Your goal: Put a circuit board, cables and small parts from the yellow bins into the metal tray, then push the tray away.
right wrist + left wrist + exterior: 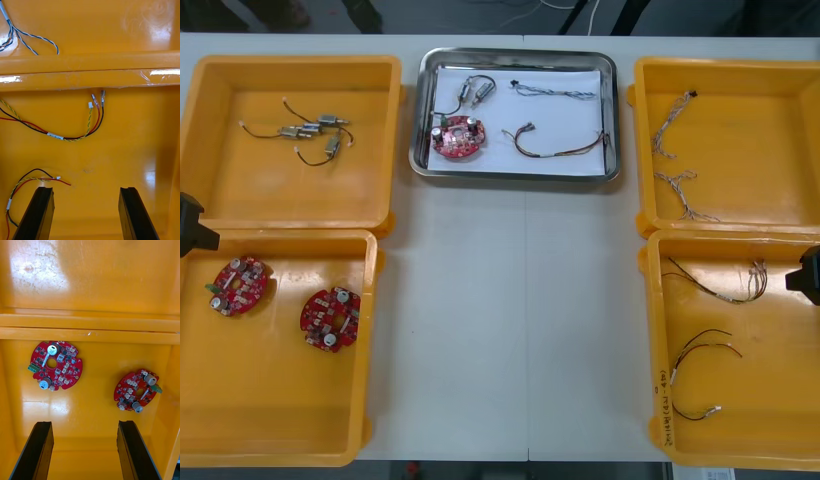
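The metal tray (613, 110), white inside, stands at the far middle of the table. It holds a round red circuit board (458, 137), small metal parts (477, 92), a twisted blue and white cable (555, 92) and a red and yellow cable (555, 147). My left gripper (85, 423) is open above the near left yellow bin (280, 410), with two circuit boards (55, 365) (137, 390) beyond its fingers. Over the near right yellow bin (780, 400), my right gripper (85, 191) is open and holds nothing. Red and yellow cables (75, 131) lie ahead of it.
The far left bin (240, 180) holds several small metal parts (310, 130). Twisted blue and white cables (675, 150) lie in the far right bin (770, 190). My arms show at the left edge (192, 228) and the right edge (808, 275). Bare table lies between the bins.
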Robot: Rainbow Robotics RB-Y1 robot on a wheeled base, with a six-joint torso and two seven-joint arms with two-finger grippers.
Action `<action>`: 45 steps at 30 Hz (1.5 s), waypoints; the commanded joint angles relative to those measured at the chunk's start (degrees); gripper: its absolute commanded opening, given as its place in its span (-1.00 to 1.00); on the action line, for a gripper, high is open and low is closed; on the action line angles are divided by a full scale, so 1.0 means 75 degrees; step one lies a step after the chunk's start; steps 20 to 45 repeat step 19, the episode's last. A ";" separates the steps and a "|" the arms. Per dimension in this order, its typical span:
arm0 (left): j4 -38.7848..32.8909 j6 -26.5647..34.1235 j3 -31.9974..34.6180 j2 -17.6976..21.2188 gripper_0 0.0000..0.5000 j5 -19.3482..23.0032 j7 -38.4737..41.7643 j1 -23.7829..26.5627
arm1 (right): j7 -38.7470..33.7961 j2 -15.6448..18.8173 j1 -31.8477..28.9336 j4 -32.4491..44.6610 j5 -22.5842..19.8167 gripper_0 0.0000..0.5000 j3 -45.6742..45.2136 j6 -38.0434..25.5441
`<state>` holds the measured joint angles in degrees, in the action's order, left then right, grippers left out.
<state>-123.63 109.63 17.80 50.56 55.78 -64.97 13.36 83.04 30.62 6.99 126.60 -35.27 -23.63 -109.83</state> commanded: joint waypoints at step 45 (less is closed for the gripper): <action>-0.0191 0.0049 0.0181 0.0278 1.00 0.0052 -0.0431 -0.0106 | -0.0174 -0.0051 -0.0112 0.0054 -0.0067 1.00 -0.0095 -0.0023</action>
